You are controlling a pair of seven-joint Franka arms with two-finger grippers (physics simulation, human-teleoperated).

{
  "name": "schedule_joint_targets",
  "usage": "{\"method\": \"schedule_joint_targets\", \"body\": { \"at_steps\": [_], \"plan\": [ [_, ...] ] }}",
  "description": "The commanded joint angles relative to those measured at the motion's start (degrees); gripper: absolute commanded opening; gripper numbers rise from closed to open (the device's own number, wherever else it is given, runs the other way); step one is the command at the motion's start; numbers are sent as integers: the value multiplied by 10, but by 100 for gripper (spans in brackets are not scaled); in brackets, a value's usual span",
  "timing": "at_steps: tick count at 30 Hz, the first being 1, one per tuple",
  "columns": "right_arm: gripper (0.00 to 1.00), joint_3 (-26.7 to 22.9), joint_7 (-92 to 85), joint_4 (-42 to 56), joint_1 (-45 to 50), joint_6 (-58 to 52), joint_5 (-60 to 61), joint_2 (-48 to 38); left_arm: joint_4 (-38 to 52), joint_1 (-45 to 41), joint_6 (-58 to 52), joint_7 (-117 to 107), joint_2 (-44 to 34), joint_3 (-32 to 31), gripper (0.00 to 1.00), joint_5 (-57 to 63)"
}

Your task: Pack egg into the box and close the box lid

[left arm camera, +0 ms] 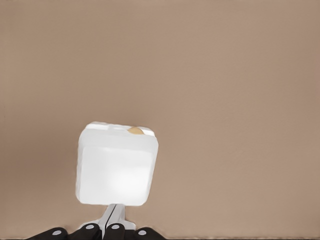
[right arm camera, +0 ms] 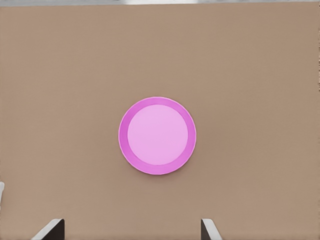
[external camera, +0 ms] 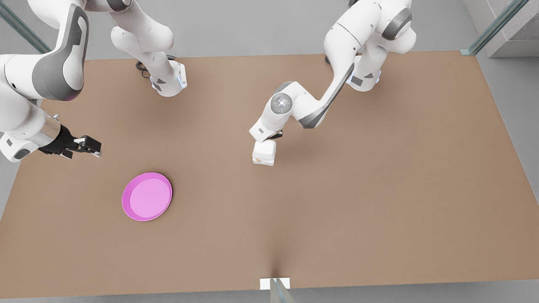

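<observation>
The box [external camera: 264, 153] sits mid-worktop [external camera: 379, 189], box lid [left arm camera: 115, 170] lowered, the egg [left arm camera: 135, 131] peeking out at its far edge. The left gripper [left arm camera: 114, 220], jaws closed, seemingly touches the lid. The right gripper [external camera: 86, 147], jaws open, hovers above the bare pink plate [external camera: 147, 196].

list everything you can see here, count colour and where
box: one, white, mid-table, under the left gripper
box lid: one, white, lowered over the box
egg: one, tan, peeking out at the lid's far edge
plate: one, pink, on the front view's left, bare
table: one, brown, under everything
left gripper: one, white arm, jaws shut, tip at the lid's near edge
right gripper: one, black, jaws open, waiting above the table beside the plate
</observation>
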Motion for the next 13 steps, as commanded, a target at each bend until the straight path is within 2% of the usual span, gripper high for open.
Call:
{"method": "schedule_joint_targets", "body": {
  "at_steps": [1, 2, 3, 4, 6, 8, 9, 13],
  "plan": [
    [100, 0, 0, 0, 1, 0, 0, 0, 71, 36, -138, 42, 4, 18, 56, 2],
    [100, 0, 0, 0, 1, 0, 0, 1, 141, 74, -243, 52, -14, 87, 100, 21],
    [100, 0, 2, -1, 1, 1, 0, 1, 144, 74, -241, 90, -30, 182, 100, 21],
    [100, 1, 4, -2, 2, 1, 0, 1, 144, 75, -240, 251, -39, 244, 100, 25],
    [100, 1, 4, -2, 1, 1, 0, 1, 143, 75, -250, 310, -59, 268, 100, 43],
    [100, 0, 4, -2, 1, 1, 0, 1, 118, 216, -225, 309, -96, 106, 100, 84],
    [100, 0, 4, -3, 1, 0, 0, 1, 68, 227, -159, 306, -128, 96, 100, 85],
    [100, 0, 5, -28, 1, 2, -16, -18, 68, 227, -160, 307, -128, 97, 100, 87]
  ]
}}
